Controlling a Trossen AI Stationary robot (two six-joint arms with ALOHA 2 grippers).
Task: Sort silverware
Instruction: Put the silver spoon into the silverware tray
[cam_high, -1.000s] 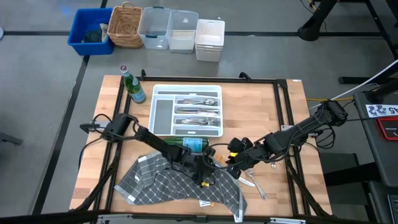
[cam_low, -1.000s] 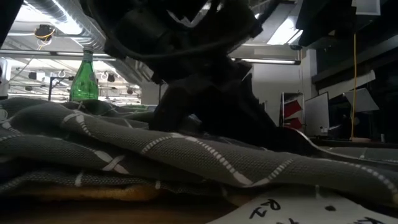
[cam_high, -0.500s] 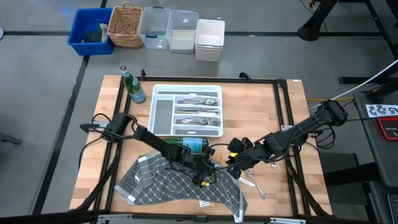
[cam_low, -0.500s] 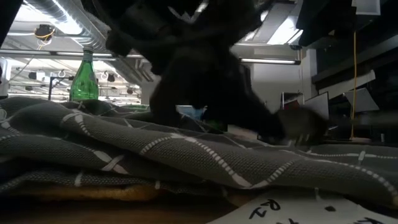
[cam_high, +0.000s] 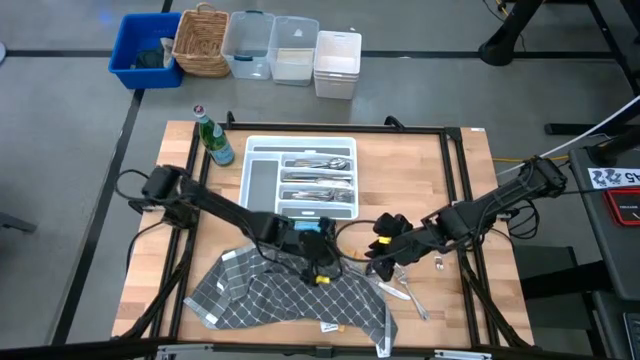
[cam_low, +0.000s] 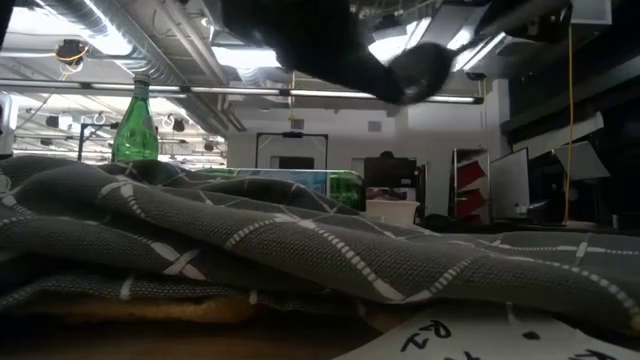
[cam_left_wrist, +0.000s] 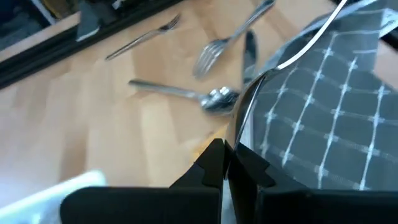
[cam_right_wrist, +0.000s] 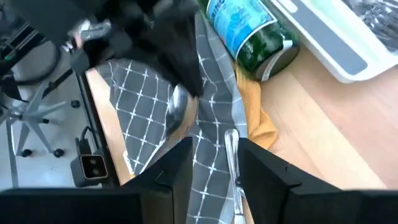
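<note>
Left gripper (cam_high: 320, 268): over the upper edge of the grey checked cloth (cam_high: 290, 295), just below the tray. Its fingers (cam_left_wrist: 214, 163) are pressed together on a silver spoon whose thin handle (cam_left_wrist: 239, 115) curves up and away.

Right gripper (cam_high: 381, 262): near the right edge of the cloth, close beside the left gripper. Fingers (cam_right_wrist: 177, 168) stand apart, nothing between them; a spoon (cam_right_wrist: 231, 152) held by the left gripper shows over the cloth ahead.

Loose silverware (cam_high: 405, 290): a few pieces on bare wood just right of the cloth, under the right arm. The left wrist view shows a spoon (cam_left_wrist: 186, 93) and two forks (cam_left_wrist: 227, 40) there, close together, some overlapping.

Sorted silverware (cam_high: 318, 178): in the long right-hand slots of the white tray (cam_high: 262, 186); the wide left slot holds nothing that I can make out.

Lying bottle (cam_right_wrist: 249, 31): green, on its side between tray and cloth, base touching a yellow cloth (cam_right_wrist: 261, 127) tucked under the grey one.

Standing bottle (cam_high: 212, 138): upright at the table's far left corner, well apart from the arms.

Open room: bare wood (cam_high: 420, 170) right of the tray, and a strip along the left edge (cam_high: 160, 260). The middle front is crowded: both grippers, cloth and bottle.

Low view: folds of cloth (cam_low: 300, 250) fill the foreground and a dark arm (cam_low: 330, 45) crosses overhead.
</note>
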